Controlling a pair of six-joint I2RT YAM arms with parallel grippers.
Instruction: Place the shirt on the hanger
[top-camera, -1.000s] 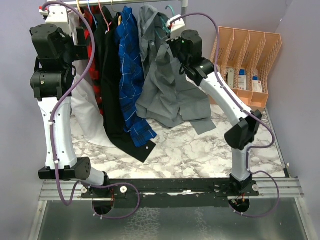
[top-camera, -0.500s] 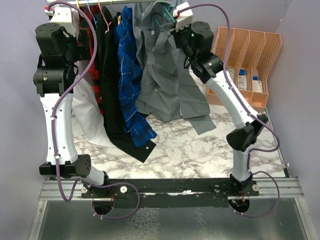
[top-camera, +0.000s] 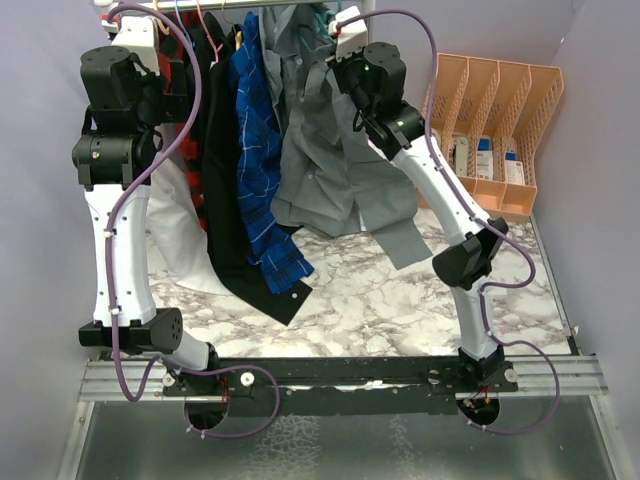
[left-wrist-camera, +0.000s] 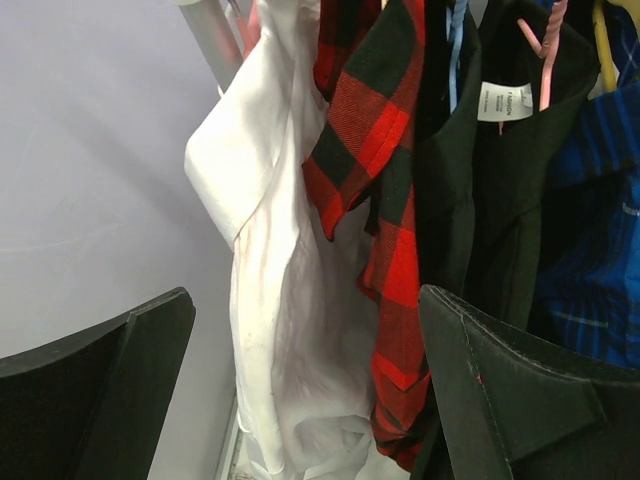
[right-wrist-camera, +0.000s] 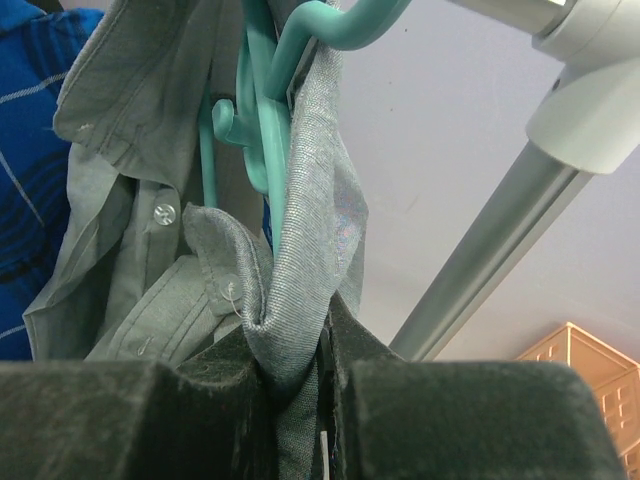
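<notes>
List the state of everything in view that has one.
right pincer, shut on the grey shirt.
left pincer, open, empty.
grey shirt, hanging, one fold pinched.
teal hanger, inside the shirt's neck, hook uppermost.
blue plaid shirt, hanging.
red-and-black plaid shirt, hanging.

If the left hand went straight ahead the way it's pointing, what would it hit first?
Most likely the white garment, dead ahead of the open left hand; the red-and-black plaid shirt hangs just right of that line. Depth is unclear.
</notes>
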